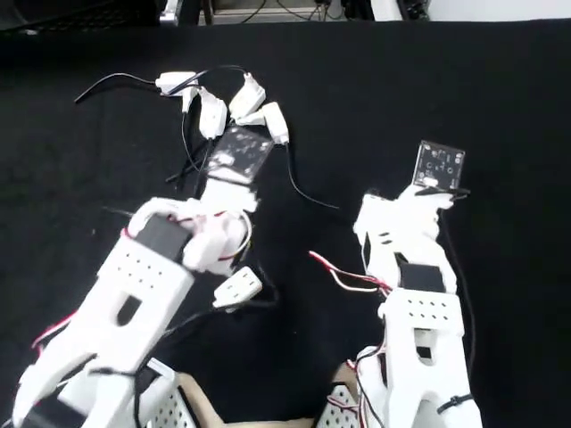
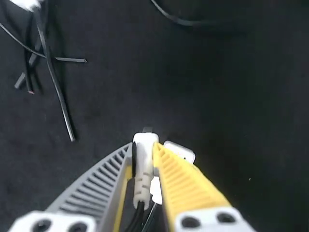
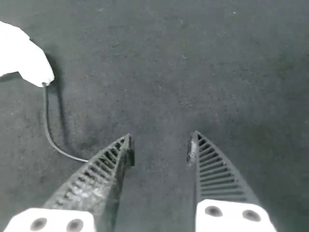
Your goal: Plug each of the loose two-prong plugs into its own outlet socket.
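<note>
Progress looks early. High view: several white two-prong plugs (image 1: 211,116) on black cords lie bunched toward eleven o'clock on the black cloth surface (image 1: 71,178), just beyond the left arm's small dark square camera board (image 1: 239,153); whether any is seated I cannot tell. A second camera board (image 1: 439,165) at two o'clock is the right arm's. Left wrist view: the left hand (image 2: 143,145) pinches one white plug (image 2: 142,169). Right wrist view: the right hand (image 3: 159,147) is spread and holds nothing, another white plug (image 3: 21,58) lying apart from it.

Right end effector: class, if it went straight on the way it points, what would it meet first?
Most likely the bare black cloth; nothing lies ahead of the open right end effector. The white plug sits off-line.
</note>
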{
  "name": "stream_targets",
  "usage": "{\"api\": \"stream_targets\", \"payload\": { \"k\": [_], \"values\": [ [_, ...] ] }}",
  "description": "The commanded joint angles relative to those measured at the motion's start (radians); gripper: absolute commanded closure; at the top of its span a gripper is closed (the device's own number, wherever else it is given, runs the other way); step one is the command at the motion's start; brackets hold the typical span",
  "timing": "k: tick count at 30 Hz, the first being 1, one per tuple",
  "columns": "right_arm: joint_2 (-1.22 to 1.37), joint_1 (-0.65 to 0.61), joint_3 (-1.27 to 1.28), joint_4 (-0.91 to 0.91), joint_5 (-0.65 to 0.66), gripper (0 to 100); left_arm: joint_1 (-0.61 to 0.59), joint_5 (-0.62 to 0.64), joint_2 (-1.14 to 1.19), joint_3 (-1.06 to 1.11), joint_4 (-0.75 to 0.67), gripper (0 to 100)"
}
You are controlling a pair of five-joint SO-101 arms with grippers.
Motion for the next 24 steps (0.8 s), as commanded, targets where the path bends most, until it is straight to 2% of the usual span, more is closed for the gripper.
{"api": "stream_targets", "payload": {
  "k": [1,4,10,13,19,24],
  "values": [
    [-0.004,0.015,-0.002,-0.025,0.008,80.1,0.002,-0.012,0.083,-0.102,0.049,97],
    [-0.004,0.014,0.021,-0.068,0.008,80.1,0.002,0.015,0.167,-0.111,0.055,97],
    [-0.004,0.014,0.031,-0.094,0.006,80.1,-0.025,0.258,0.252,-0.111,0.012,97],
    [-0.004,0.014,0.031,-0.095,0.006,80.1,-0.039,0.341,0.252,-0.114,0.002,97],
    [-0.004,0.009,0.031,-0.095,0.005,80.1,-0.042,0.489,0.252,-0.114,0.097,97],
    [-0.004,0.009,0.031,-0.095,0.005,80.1,-0.041,0.517,0.252,-0.145,0.132,97]
  ]
}}
